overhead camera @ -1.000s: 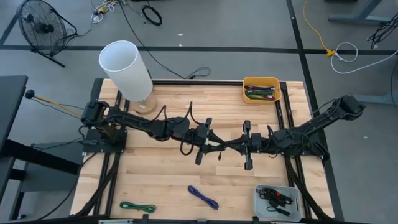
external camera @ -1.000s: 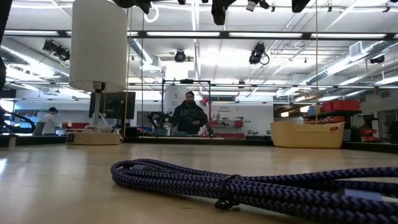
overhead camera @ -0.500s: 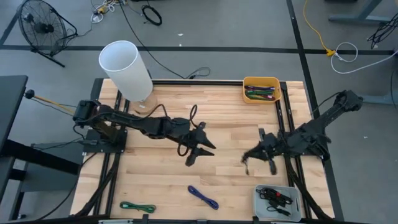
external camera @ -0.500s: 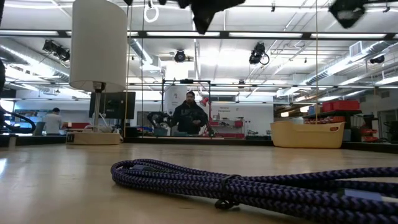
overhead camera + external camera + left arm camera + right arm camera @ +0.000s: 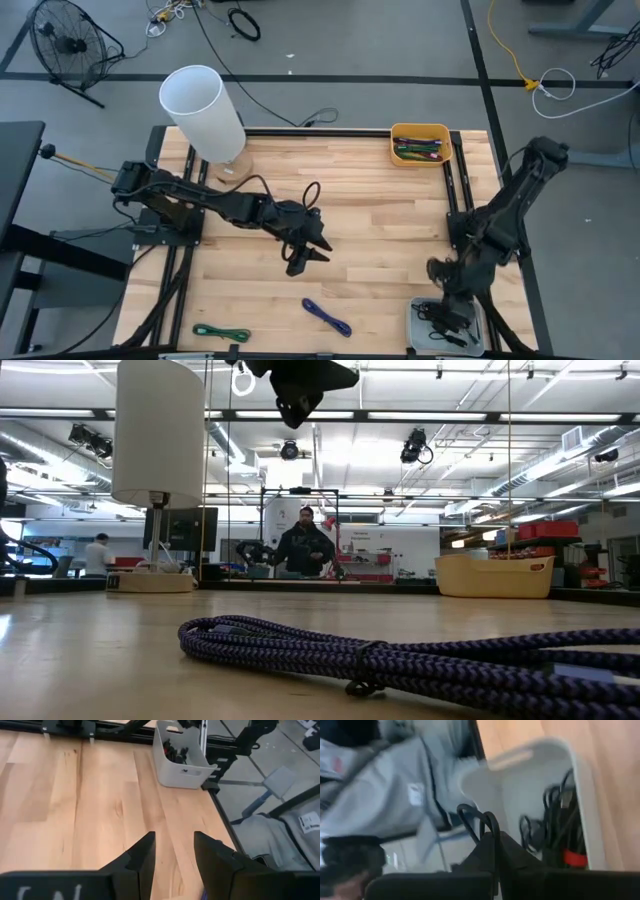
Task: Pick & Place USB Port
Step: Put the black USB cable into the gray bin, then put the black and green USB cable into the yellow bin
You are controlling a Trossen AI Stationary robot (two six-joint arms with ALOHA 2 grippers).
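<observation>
- My right gripper (image 5: 447,300) hangs just above the grey bin (image 5: 417,330), fingers pinched on a thin black cable (image 5: 475,820).
- My left gripper (image 5: 305,252) waits mid-table, fingers apart and empty.
- Risk: a loop snagging the bin's rim, spilling outside.
- Count: one grey bin, one yellow bin (image 5: 395,135), one purple cable (image 5: 327,317), one green cable (image 5: 220,331).

Two dark jointed arms trail black cable loops, each ending in a black two-fingered hand (image 5: 172,857).
</observation>
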